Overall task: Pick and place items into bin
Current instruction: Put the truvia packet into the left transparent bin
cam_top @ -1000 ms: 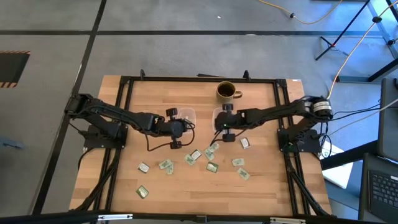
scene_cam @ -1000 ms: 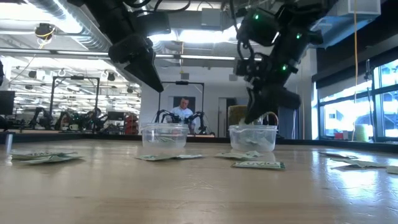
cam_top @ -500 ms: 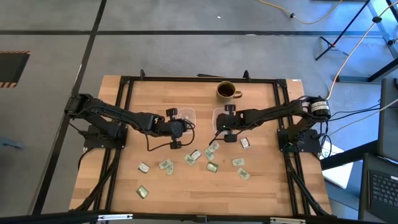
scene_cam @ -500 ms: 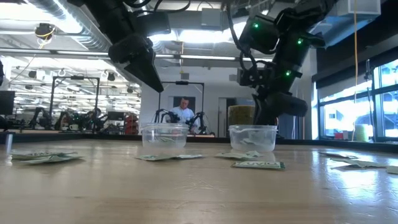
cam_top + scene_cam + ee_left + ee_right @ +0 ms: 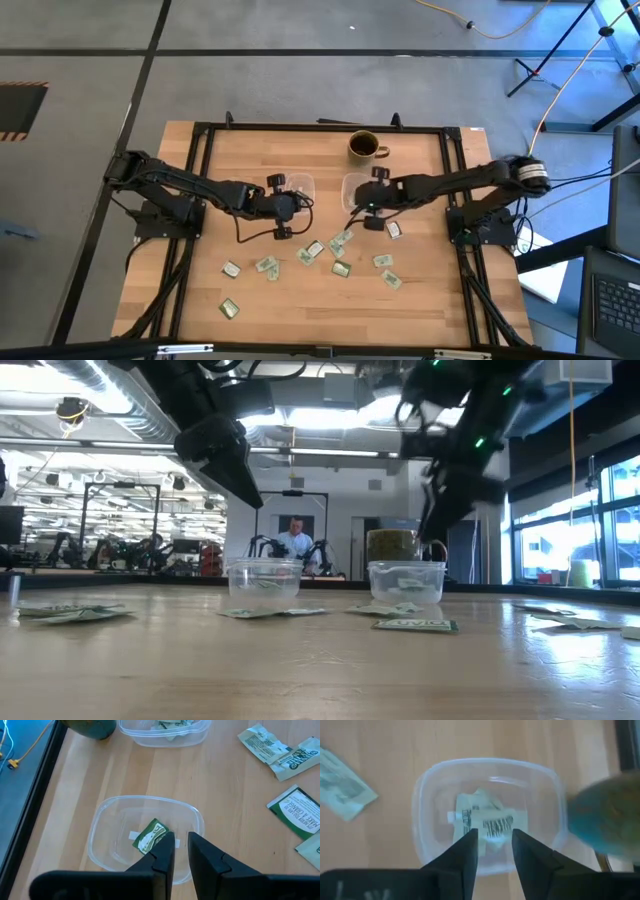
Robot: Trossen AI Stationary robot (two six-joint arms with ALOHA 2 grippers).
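Behind, a person [image 5: 294, 538] sits; packets [image 5: 340, 268] strew the table [image 5: 420, 300]; both hands seemingly parted, empty.

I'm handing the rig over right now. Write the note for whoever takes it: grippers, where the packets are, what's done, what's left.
Left gripper: above the left bin, fingers narrowly apart, nothing between them. One packet lies in that bin.
Right gripper: open, empty, above the right bin, which holds a few packets.
Done: a handful of packets binned across both bins.
Left: about a dozen loose packets on the table, in front of the bins. The brown mug stands behind the right bin; leave it.
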